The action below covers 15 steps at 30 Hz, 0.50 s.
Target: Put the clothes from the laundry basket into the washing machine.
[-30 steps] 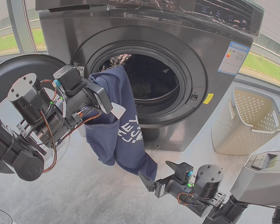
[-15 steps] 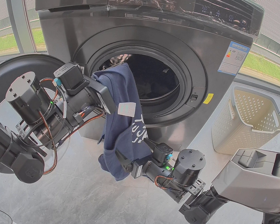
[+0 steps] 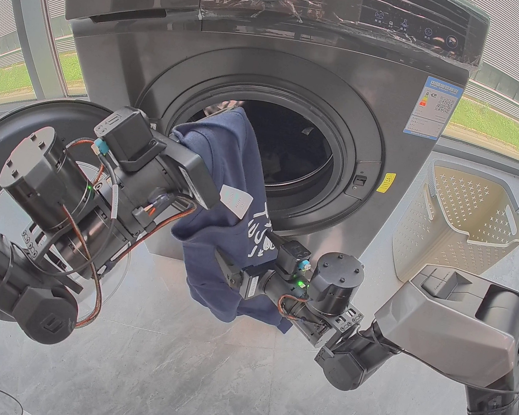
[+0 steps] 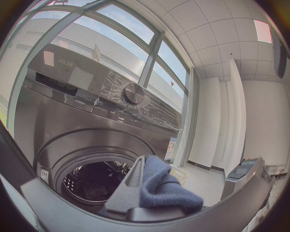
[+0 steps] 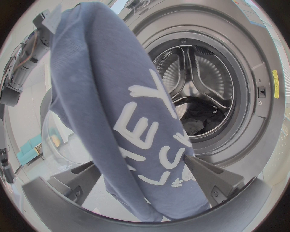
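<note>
The washing machine (image 3: pixel 164 72), a brushed grey steel cabinet with a round port, stands with its circular door (image 3: pixel 24 123) swung open to the robot's left. Its ribbed metal drum (image 5: pixel 211 72) holds dark clothes (image 5: pixel 199 117). A cream perforated plastic laundry basket (image 3: pixel 432 240) stands on the grey marbled floor (image 3: pixel 186 384), right of the machine. A navy knit sweatshirt (image 3: pixel 230 163) with white lettering hangs before the port. The left gripper (image 4: pixel 148 181) is clamped on its bunched top fold. The right gripper (image 5: pixel 142 172) has its fingers (image 5: pixel 211 178) spread apart, straddling the lower cloth.

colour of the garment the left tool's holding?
Navy blue garment with white lettering; right wrist view shows it best.
</note>
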{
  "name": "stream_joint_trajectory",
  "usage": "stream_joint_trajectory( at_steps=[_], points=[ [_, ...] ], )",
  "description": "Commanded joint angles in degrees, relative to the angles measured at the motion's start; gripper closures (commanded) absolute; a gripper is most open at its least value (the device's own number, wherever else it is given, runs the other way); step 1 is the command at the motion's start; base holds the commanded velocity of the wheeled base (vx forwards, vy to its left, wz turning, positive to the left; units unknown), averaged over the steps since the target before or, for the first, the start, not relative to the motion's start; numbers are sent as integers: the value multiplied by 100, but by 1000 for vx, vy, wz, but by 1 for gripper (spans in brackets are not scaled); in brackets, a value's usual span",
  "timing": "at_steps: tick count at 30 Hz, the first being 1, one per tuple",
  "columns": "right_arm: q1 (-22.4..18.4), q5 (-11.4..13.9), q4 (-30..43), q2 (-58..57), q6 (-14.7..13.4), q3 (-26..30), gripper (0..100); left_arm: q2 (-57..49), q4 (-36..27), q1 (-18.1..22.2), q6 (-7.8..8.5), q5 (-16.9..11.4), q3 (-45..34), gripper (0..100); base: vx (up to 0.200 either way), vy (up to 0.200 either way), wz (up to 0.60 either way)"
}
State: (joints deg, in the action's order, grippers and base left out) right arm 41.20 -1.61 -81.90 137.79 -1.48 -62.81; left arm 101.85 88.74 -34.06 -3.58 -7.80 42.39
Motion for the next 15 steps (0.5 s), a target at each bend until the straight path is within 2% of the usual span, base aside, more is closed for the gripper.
stream_joint_trajectory(
  at_steps=[1, 11, 15],
  points=[
    [-192, 3, 104, 301, 24, -346, 0, -131, 3, -30, -2, -11, -2, 100, 0, 0, 0],
    [-227, 12, 279, 679, 42, -970, 0, -174, 12, -39, -11, -20, -2, 100, 0, 0, 0],
    [-253, 3, 253, 758, 33, -1058, 0, -201, 3, -30, -55, -20, 24, 100, 0, 0, 0]
  ],
)
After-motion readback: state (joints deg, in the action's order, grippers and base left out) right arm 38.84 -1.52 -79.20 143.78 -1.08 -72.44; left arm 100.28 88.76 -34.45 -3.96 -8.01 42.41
